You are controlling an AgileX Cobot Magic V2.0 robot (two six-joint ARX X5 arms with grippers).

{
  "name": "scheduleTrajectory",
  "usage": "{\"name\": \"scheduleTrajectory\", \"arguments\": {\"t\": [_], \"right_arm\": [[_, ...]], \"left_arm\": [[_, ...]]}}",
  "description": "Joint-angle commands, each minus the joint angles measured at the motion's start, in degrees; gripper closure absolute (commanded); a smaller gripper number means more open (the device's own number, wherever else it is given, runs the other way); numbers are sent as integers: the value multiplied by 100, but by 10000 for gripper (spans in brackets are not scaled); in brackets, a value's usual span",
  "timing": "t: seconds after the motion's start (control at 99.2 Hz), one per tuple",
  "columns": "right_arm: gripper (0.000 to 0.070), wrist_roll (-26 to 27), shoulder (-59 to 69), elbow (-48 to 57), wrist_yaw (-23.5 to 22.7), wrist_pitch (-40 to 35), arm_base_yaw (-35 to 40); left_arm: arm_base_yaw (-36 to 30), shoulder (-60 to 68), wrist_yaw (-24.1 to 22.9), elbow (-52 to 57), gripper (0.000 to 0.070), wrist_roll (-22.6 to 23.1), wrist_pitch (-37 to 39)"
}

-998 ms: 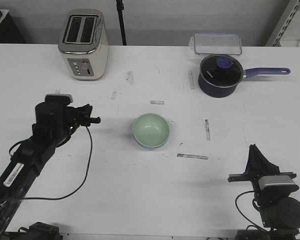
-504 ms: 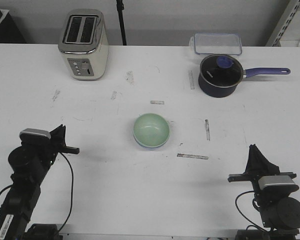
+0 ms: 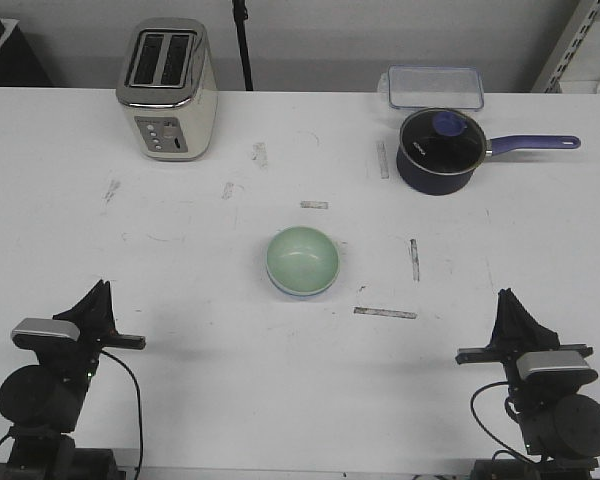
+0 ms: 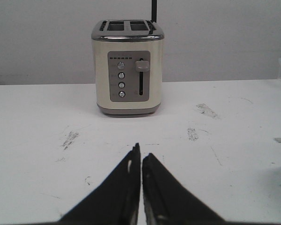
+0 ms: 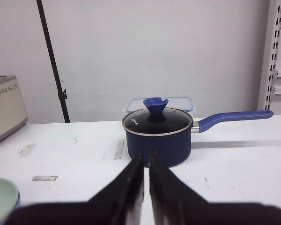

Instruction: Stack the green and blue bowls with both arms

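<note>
Front view: green bowl [image 3: 302, 260] nested in blue bowl [image 3: 280, 287] mid-counter [image 3: 280, 380], left pincer [image 3: 102, 292] now withdrawn near the front edge, closed and empty like right pincer [image 3: 507, 297]; stack seemingly finished.

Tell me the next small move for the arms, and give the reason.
Probably none beyond holding still: the green bowl already sits nested in the blue bowl, whose rim just peeks out beneath it at mid-table. The left gripper and right gripper are shut, empty and parked at the near edge, so the stack looks done.
</note>
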Motion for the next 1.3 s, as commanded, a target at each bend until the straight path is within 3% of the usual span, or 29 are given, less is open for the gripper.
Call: {"name": "scheduleTrajectory", "arguments": {"t": [0.0,0.726,0.948,1.291], "right_arm": [[686,70,-13,11,9,57,2],[686,70,-13,11,9,57,4],[686,70,-13,11,9,57,4],[686,70,-13,11,7,57,4]], "left_arm": [[4,-122,-22,13,699,-101,24],[-7,-662,-20,-13,699,-96,92],[-39,-916,-46,-629,699,-94,1078],[-120,-1480,-164,-1526,699,-94,1049]]}}
